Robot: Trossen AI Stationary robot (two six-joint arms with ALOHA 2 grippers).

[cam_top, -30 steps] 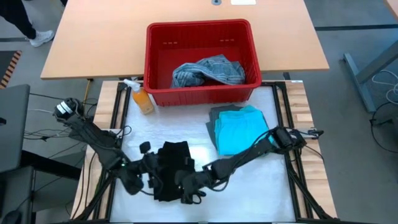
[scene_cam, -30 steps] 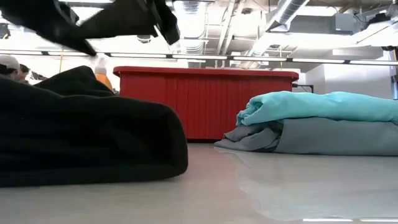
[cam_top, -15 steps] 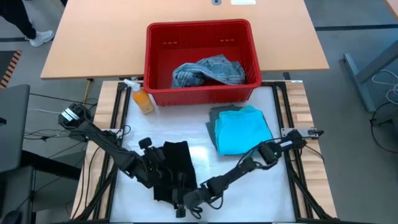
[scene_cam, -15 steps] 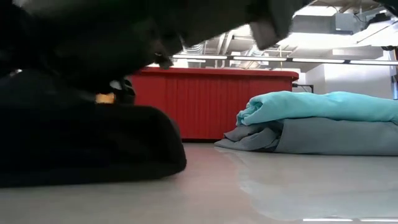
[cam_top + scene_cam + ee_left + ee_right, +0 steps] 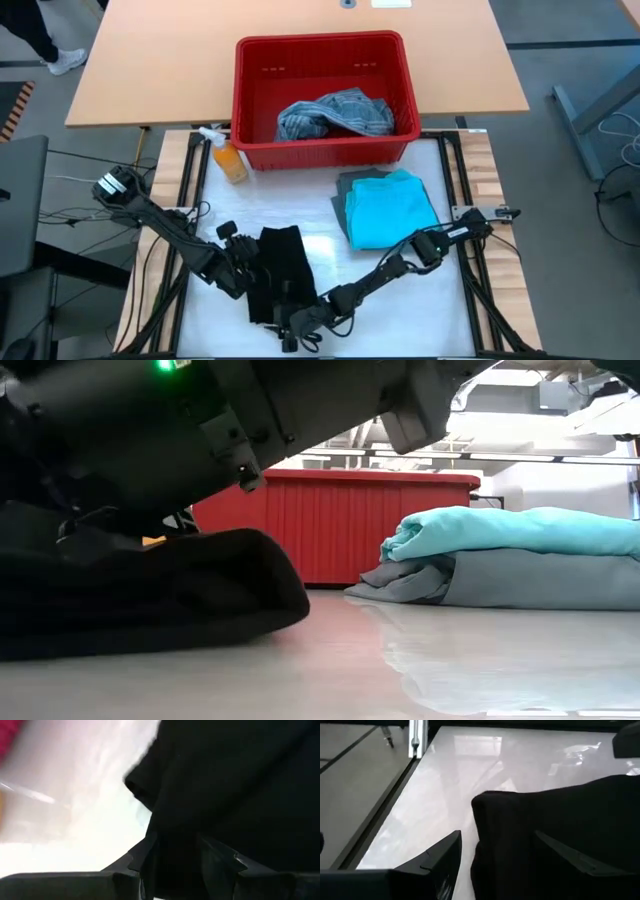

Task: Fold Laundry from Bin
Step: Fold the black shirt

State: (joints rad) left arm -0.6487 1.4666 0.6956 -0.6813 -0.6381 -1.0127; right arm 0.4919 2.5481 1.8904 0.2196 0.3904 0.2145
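Two arms are both down at the near edge of the table, working the black garment (image 5: 275,283), which lies as a long narrow strip that looks partly folded. Right gripper (image 5: 495,857) sits at its near end with the fingers spread wide either side of the cloth corner; from the wrist view the fabric lies between them but they aren't pinching it. Left gripper (image 5: 175,857) is in from the strip's left edge, fingers about half closed with black cloth bunched between them, so I'd say it has hold of that edge, though the wrist view is too dark to be dead sure. Further back on the right, the turquoise garment (image 5: 388,208) is folded and stacked on the folded grey-green one (image 5: 345,185), so those two look done. Past that, an orange spray bottle (image 5: 227,158) stands just beside the red bin's (image 5: 320,48) front left corner. Inside the bin there's one crumpled blue-grey garment (image 5: 333,114) waiting. So my read: roughly halfway, two folded, the black one mid-fold and needing another fold or two plus stacking, then the last piece out of the bin.
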